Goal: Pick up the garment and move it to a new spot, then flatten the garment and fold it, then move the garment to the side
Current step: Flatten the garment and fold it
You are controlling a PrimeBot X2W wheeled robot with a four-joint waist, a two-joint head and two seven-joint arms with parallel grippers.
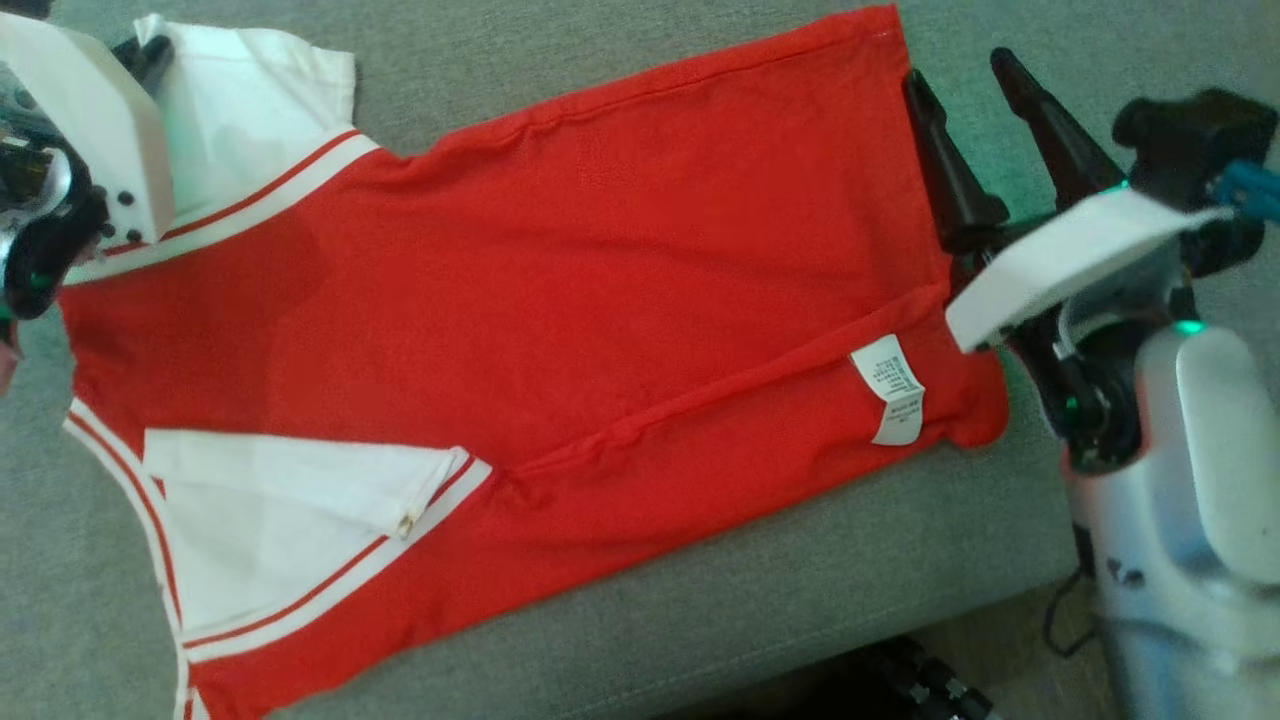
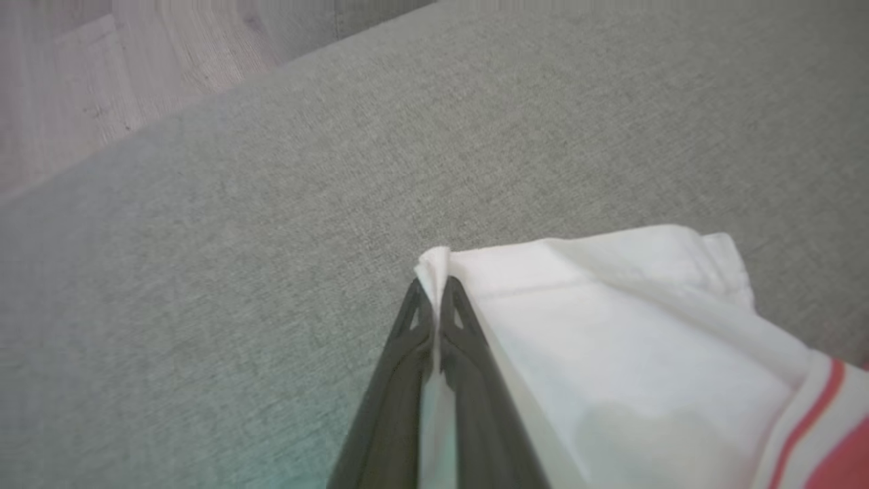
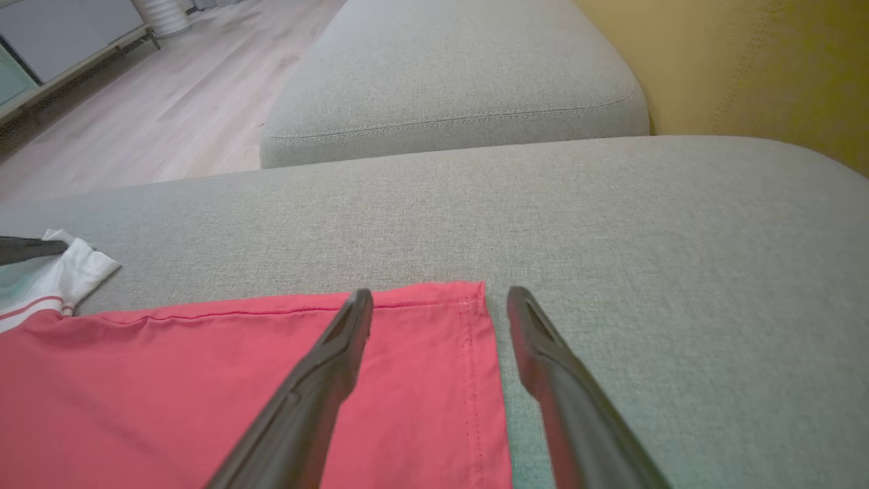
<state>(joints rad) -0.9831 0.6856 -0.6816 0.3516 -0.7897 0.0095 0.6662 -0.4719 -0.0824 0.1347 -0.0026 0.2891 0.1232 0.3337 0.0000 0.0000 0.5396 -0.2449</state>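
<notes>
The garment [image 1: 560,300], red with white sleeves and red-striped white trim, lies spread flat on the grey sofa cushion [image 1: 700,620]. At the upper left my left gripper [image 1: 148,55] is shut on the edge of the far white sleeve [image 1: 250,100]. The left wrist view shows its fingers [image 2: 434,288] pinching a fold of that sleeve [image 2: 611,326]. My right gripper [image 1: 958,70] stands open at the garment's far hem corner. In the right wrist view [image 3: 440,295] one finger lies over the red cloth [image 3: 204,380] and the other over the bare cushion.
A white care label [image 1: 890,390] lies near the hem. The cushion's front edge runs along the lower right, with floor below. A second grey cushion [image 3: 448,75], a yellow surface [image 3: 747,61] and wooden floor [image 3: 170,102] lie beyond.
</notes>
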